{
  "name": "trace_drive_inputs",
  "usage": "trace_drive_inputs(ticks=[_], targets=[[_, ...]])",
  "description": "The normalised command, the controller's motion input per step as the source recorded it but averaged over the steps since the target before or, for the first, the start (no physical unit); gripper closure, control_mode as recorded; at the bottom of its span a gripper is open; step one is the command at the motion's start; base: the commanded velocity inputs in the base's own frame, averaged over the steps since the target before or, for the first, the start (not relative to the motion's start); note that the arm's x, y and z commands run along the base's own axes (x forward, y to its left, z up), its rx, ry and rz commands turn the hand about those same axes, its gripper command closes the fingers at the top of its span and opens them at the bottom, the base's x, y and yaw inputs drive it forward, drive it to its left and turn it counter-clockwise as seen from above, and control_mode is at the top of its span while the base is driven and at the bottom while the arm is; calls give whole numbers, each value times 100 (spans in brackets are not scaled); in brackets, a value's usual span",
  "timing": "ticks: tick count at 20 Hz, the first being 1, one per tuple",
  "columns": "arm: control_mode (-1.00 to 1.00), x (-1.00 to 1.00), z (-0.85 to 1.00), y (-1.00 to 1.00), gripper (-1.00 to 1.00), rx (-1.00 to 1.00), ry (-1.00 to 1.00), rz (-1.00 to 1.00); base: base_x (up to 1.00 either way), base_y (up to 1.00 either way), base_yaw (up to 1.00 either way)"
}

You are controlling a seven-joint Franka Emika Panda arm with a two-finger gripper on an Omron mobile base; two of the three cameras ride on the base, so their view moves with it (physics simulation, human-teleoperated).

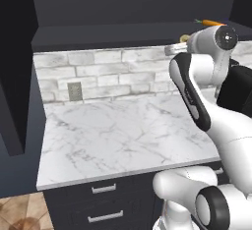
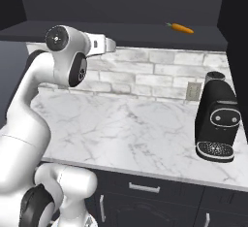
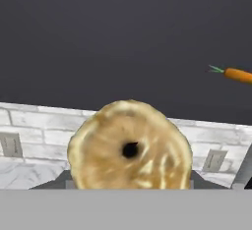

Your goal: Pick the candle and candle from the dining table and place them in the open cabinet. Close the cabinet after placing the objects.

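The squat golden-tan candle [image 3: 129, 145] sits clamped between the fingers [image 3: 129, 185], its wick end facing the hand camera, apparently carried so it can go straight onto the open cabinet's shelf [image 3: 123, 37] ahead. An orange carrot [image 3: 239, 74] lies on that shelf, off to one side of the fingers. The dark shelf ahead looks roomy; the marble surface [image 2: 121, 129] lies well below.
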Motion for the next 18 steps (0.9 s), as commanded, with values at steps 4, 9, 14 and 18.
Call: trace_drive_inputs(ticks=[4,9,14,18], targets=[[-100,-12,57,10,100,-3,-11,0,0,0,0],[-100,14,25,27,100,-1,-1,0,0,0,0],[-100,47,3,20,100,0,5,0,0,0,0],[-100,53,0,2,100,0,10,1,0,0,0]])
